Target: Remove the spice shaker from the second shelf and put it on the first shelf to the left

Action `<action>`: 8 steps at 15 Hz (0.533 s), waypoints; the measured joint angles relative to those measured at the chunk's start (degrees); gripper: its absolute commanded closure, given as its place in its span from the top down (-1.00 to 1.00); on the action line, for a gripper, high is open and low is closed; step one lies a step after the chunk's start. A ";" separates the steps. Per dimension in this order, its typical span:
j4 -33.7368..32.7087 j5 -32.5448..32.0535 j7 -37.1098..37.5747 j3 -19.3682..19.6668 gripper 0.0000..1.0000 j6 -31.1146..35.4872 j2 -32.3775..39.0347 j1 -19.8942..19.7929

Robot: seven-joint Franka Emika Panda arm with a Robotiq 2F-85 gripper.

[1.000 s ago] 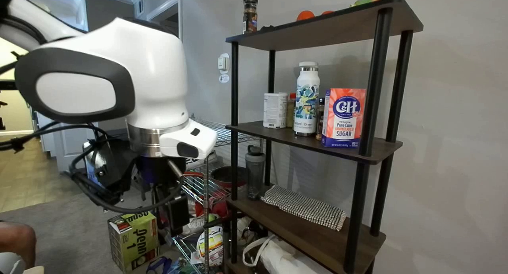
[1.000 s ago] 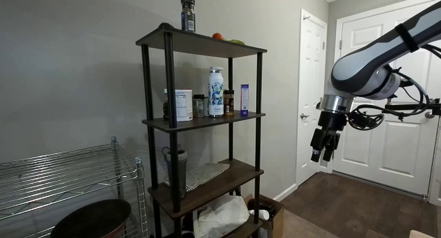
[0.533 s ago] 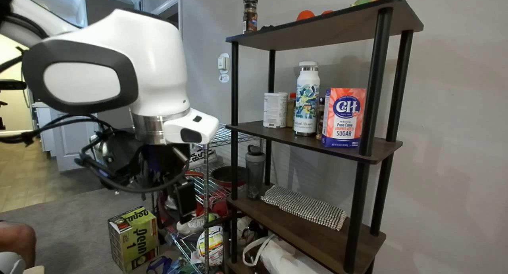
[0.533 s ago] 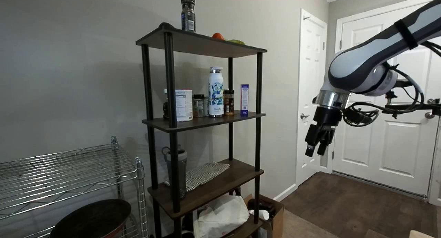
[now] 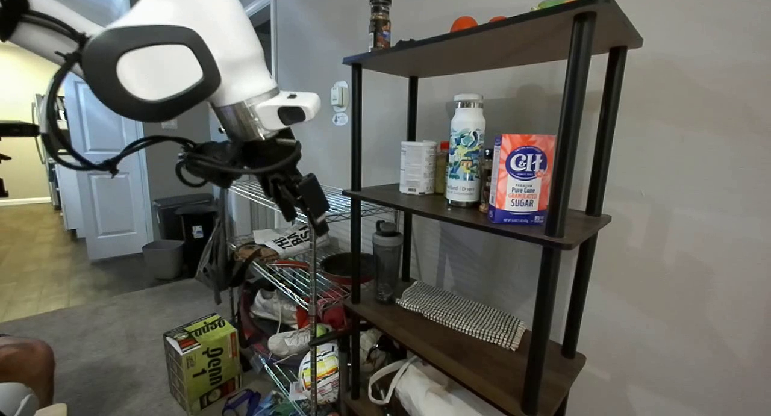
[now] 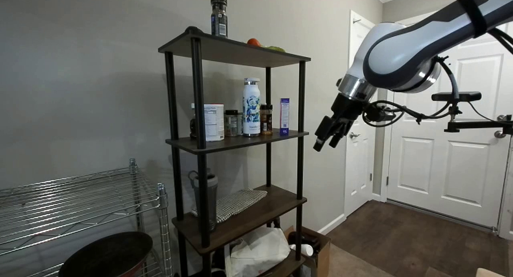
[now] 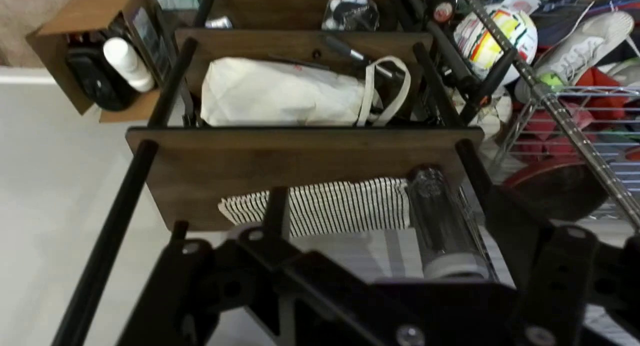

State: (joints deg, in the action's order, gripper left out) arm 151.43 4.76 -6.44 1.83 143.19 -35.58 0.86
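1. Nearest hung the gripper (image 6: 326,143), in mid-air apart from the black-posted shelving unit (image 5: 547,283) and tilted downward; its jaws stood spread, a clear gap between them, and held nothing.
2. Upright on the dark brown second shelf (image 6: 236,142) stood a white patterned bottle (image 6: 251,108), a white canister (image 6: 214,122), a sugar box (image 5: 523,178) and small jars (image 6: 231,124); a black-capped spice shaker (image 6: 266,120) was just beside the bottle, though whether the task meant that one could not be told.
3. On the first shelf (image 6: 236,54), the topmost, another shaker (image 6: 219,15) stood upright near one end, with red rounded items (image 5: 464,23) farther along.
4. The third board (image 5: 446,347) carried a checked cloth (image 5: 464,316), with a grey tumbler (image 5: 387,268) just beside it; a white cloth bag (image 7: 285,93) lay on the board below (image 7: 240,45).
5. Beside the unit, a chrome wire rack (image 6: 163,229) bore a dark pan (image 6: 106,253) and white shoes (image 5: 289,342); a green Penn box (image 5: 217,356) rested on grey carpet (image 5: 108,338).
6. Behind ran a grey wall (image 6: 100,88); farther off, white panelled doors (image 6: 449,164) stood over dark wood-look flooring (image 6: 392,237).
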 measured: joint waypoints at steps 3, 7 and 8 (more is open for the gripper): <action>-1.68 -0.65 2.67 -4.07 1.00 9.47 1.43 1.78; -4.24 -4.54 5.95 -7.83 1.00 21.03 6.28 0.61; -4.83 -5.23 6.32 -8.20 1.00 22.80 7.57 0.13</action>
State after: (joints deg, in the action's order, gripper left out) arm 146.60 -0.47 -0.12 -6.37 165.99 -28.01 0.99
